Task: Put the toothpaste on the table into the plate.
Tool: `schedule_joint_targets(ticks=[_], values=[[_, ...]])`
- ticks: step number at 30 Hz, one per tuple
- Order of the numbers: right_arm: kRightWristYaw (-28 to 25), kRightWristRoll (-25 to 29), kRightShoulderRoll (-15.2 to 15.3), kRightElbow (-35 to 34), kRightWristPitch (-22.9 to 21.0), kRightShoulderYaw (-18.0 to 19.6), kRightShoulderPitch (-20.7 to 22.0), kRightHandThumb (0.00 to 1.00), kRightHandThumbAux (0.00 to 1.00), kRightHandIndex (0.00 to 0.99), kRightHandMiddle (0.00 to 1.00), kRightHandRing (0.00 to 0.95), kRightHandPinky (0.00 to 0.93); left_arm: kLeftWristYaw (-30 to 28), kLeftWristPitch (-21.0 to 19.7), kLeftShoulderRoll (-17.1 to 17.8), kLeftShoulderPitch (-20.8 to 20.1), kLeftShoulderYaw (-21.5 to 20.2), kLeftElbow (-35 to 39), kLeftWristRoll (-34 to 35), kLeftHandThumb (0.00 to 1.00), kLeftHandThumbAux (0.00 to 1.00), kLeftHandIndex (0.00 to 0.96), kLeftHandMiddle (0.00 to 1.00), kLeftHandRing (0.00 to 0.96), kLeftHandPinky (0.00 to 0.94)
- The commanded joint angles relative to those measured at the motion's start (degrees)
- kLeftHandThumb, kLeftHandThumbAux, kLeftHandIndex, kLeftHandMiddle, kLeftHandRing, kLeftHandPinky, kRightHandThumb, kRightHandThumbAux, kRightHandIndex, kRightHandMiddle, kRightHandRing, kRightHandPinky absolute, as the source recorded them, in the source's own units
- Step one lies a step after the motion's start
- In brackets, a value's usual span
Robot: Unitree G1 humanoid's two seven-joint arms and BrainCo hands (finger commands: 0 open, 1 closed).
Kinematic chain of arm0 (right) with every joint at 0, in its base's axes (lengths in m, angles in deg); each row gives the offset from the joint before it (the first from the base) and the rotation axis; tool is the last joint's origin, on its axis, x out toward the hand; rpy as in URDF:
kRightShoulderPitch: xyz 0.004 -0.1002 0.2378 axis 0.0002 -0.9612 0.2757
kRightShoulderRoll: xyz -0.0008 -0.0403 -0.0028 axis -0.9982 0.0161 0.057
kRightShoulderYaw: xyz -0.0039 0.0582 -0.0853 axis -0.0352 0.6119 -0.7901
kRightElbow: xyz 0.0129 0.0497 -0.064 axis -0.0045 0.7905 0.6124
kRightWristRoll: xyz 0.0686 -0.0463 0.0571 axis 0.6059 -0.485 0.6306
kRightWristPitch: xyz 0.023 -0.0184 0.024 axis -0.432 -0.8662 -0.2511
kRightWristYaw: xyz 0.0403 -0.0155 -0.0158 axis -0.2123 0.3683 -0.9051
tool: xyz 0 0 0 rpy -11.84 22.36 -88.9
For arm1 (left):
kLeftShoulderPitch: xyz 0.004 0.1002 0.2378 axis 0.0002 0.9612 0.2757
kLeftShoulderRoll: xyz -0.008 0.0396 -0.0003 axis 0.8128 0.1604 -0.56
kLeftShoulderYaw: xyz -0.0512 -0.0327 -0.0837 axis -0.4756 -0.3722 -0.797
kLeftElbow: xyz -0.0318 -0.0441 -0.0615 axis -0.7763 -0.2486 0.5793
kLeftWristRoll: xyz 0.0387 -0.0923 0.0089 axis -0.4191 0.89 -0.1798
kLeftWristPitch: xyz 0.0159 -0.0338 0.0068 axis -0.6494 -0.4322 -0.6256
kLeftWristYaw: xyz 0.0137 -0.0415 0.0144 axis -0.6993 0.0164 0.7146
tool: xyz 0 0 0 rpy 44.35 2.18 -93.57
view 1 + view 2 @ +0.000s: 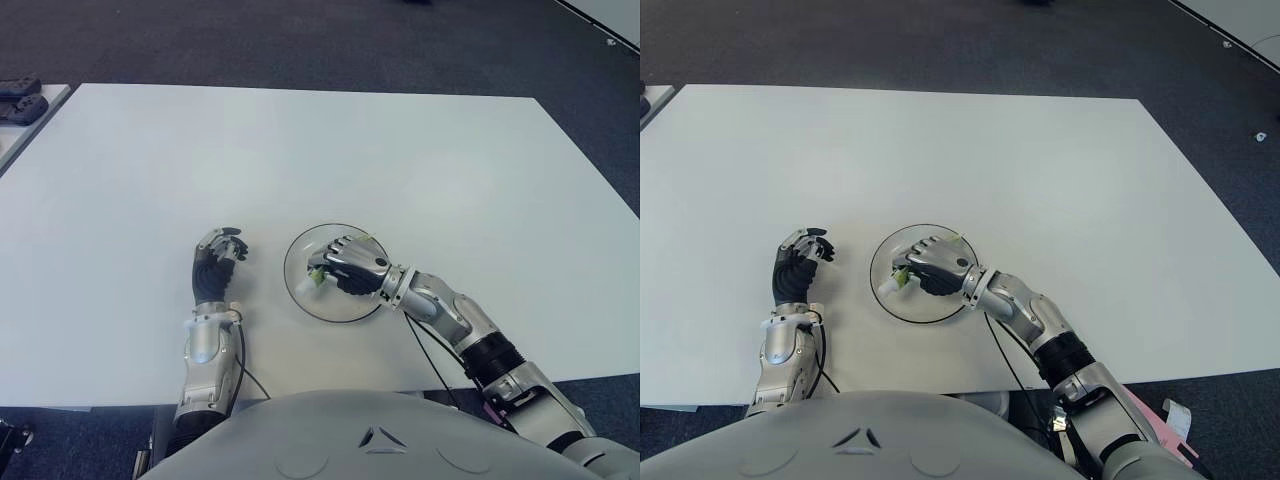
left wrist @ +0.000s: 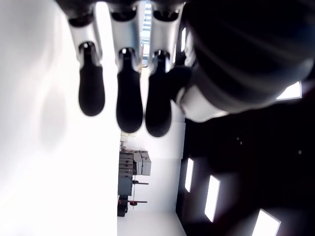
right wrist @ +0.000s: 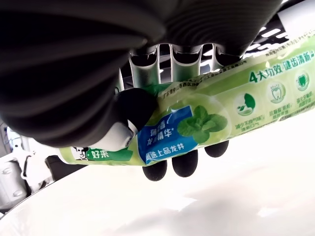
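Your right hand (image 1: 347, 268) is loosening around the toothpaste (image 3: 206, 110), the thumb pressing one face of the green tube while the fingers (image 3: 186, 164) wrap under the other, so the tube is held clear above the plate (image 1: 300, 287) rather than lying in it. From the head cameras the hand sits over the middle of the plate, with the tube's pale cap end poking out toward your left. The plate lies on the white table (image 1: 300, 150), closer to the near edge than the far one and roughly midway along it. The main risk now is the release: if you open the fingers while the tube hangs high or off-centre, I judge it could bounce or roll over the shallow rim onto the table. A tube end catching on a finger as you lift away could also drag it out, or nudge the light plate sideways. Your left hand (image 1: 216, 262) shows just left of the plate, fingers loosely curled and holding nothing.
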Motion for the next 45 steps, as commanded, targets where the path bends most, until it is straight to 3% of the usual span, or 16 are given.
schedule_joint_targets(ticks=[1,2,6,18,29,38,43,45], values=[[-0.3,-0.7,1.3,0.5,-0.2,-0.1,1.4,0.569,0.432,0.146,0.137,0.135,0.182,0.6,-1.9,-1.0,0.6,0.1,-1.4,-0.4,0.699,0.719,0.436,0.597,0.581,0.572],[0.1,-1.0,1.5,0.5,0.2,-0.1,1.6,0.522,0.378,0.093,0.087,0.086,0.116,0.7,-2.0,-1.0,0.6,0.1,-1.5,-0.5,0.699,0.719,0.436,0.595,0.582,0.572],[2.5,-2.4,2.5,-0.2,1.0,0.4,1.5,0.442,0.287,0.019,0.018,0.018,0.024,0.5,-2.0,-0.9,0.5,0.1,-1.6,-0.4,0.698,0.719,0.436,0.596,0.585,0.574],[4.6,-1.0,3.6,-1.0,1.3,1.2,0.7,0.37,0.22,0.0,0.0,0.0,0.0,-0.1,-2.3,-0.7,-0.2,-0.4,-2.4,0.6,0.701,0.718,0.437,0.599,0.59,0.567],[2.7,2.0,4.8,-3.7,0.7,3.4,-0.5,0.313,0.179,0.0,0.0,0.0,0.0,0.8,-2.7,-0.6,-0.1,-0.2,-1.8,-0.6,0.701,0.718,0.437,0.595,0.581,0.571],[-0.2,5.8,6.0,-6.7,-0.3,5.9,-2.0,0.236,0.226,0.0,0.0,0.0,0.0,1.2,-3.0,-0.8,-0.4,-0.3,-1.8,-0.9,0.7,0.718,0.437,0.598,0.588,0.58],[0.6,14.4,3.8,-6.7,-0.8,10.0,-4.5,0.181,0.347,0.0,0.0,0.0,0.0,1.0,-2.7,-0.9,-0.6,-0.5,-2.1,-0.5,0.701,0.718,0.437,0.604,0.592,0.574],[-0.2,21.4,2.0,-6.2,-0.6,11.4,-5.8,0.154,0.422,0.0,0.0,0.0,0.038,0.8,-3.0,-0.9,-0.6,-0.6,-2.1,0.0,0.701,0.718,0.437,0.604,0.592,0.57]])
